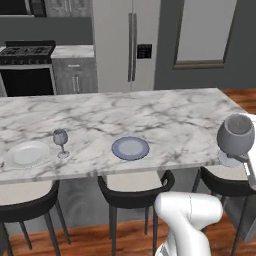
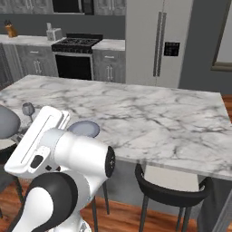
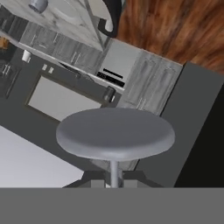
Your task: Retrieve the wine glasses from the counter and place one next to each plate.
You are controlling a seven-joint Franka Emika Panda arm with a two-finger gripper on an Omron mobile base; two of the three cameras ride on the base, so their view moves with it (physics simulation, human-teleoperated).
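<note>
My gripper [image 3: 114,181] is shut on the thin stem of a see-through grey wine glass [image 1: 235,136], whose round foot [image 3: 115,133] looms large in the hand view. The glass hangs roughly upright in front of the long marble island, and its bowl [image 2: 6,122] also shows at the left edge of the right base view. A second wine glass [image 1: 60,141] stands on the island just right of the white plate [image 1: 27,153]. The blue-grey plate [image 1: 130,148] lies mid-island near the front edge, with nothing beside it; my arm partly hides it [image 2: 84,128]. The counter is in view.
Black stools [image 1: 135,187] are tucked under the island's [image 1: 165,112] front edge, one [image 1: 227,181] right below the held glass. Behind the island stand a fridge [image 1: 127,45] and a stove [image 1: 27,55]. The floor is wood.
</note>
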